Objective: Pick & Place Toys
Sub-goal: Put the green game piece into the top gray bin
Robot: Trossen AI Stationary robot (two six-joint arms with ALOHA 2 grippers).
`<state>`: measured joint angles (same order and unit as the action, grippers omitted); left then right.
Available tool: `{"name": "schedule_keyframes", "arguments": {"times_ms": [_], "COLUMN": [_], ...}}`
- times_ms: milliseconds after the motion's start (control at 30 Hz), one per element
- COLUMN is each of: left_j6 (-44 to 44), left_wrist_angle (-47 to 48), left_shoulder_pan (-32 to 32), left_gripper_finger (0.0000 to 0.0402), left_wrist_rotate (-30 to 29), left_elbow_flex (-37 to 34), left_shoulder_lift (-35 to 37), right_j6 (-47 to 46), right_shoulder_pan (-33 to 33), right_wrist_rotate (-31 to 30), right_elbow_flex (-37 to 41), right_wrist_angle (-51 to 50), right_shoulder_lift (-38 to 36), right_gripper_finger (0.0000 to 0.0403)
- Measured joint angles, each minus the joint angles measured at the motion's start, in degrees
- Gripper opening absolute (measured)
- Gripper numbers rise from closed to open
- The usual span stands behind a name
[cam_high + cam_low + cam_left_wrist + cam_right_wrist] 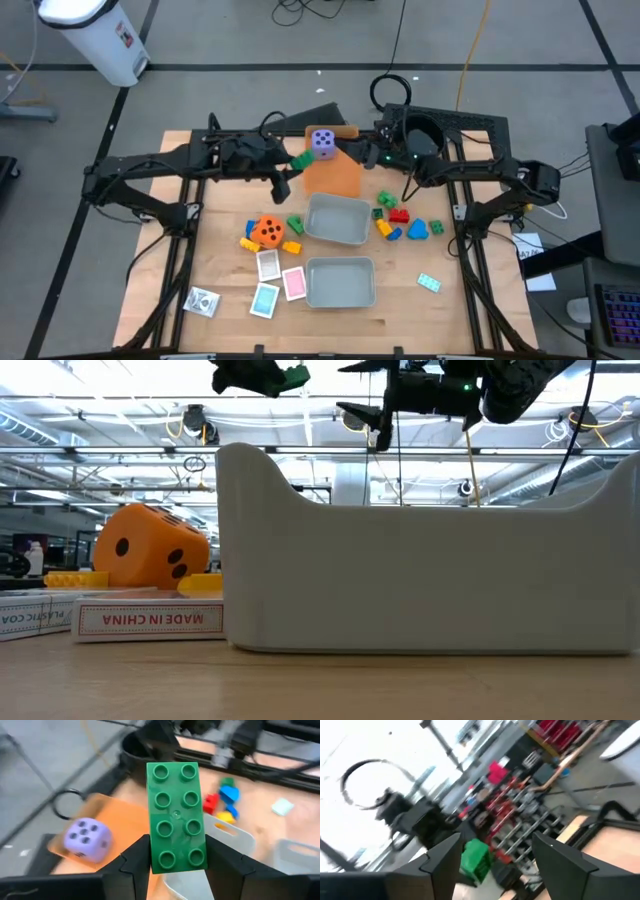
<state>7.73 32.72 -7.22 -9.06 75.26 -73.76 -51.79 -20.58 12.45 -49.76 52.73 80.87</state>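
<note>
High view, upper centre: the left gripper (pixel 300 160) clamps a green studded plastic brick (pixel 176 817); right gripper (pixel 368 152) spread, empty.

Green brick (pixel 176 817) — purple dotted die (pixel 86 839)

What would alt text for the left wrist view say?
The left gripper holds a green eight-stud brick upright between its dark fingers. Beyond it, a purple die sits on a flat orange tray, with more coloured bricks past a grey tray.
</note>
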Motion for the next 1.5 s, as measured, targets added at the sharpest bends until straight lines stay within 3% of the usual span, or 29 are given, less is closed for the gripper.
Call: {"name": "schedule_keyframes", "arguments": {"times_ms": [167,367,700,933,1033,1267,1500], "left_j6": [-1.4,-2.5,-3.6,-6.7,-7.7,-7.6,-7.5], "left_wrist_angle": [0.6,0.4,-0.1,0.1,0.1,-2.5,-3.8], "left_shoulder_pan": [0.2,1.0,1.8,1.8,1.8,1.8,1.2], "left_gripper_finger": [0.0142,0.0153,0.0143,0.0158,0.0153,0.0146,0.0152], "left_wrist_rotate": [9.4,12.7,15.4,16.6,17.1,19.0,19.1], "left_elbow_flex": [0.0,0.0,0.0,0.0,0.0,0.0,0.2], "left_shoulder_lift": [-1.6,-5.9,-12.4,-15.6,-17.2,-23.1,-26.3], "right_j6": [0.6,8.0,23.5,26.8,25.0,26.7,28.7], "right_shoulder_pan": [0.2,4.0,11.9,16.3,17.3,17.5,17.5], "right_wrist_rotate": [10.0,11.5,8.1,-5.2,-8.3,-8.2,-8.0], "right_elbow_flex": [0.0,0.0,-0.1,0.0,0.0,0.0,0.0], "right_wrist_angle": [6.1,-0.2,-47.0,-76.4,-78.9,-75.2,-77.5], "right_shoulder_lift": [-0.2,-4.5,-14.9,-19.6,-20.4,-20.5,-21.2], "right_gripper_finger": [0.022,0.0199,0.0167,0.0146,0.0141,0.0134,0.0133]}}
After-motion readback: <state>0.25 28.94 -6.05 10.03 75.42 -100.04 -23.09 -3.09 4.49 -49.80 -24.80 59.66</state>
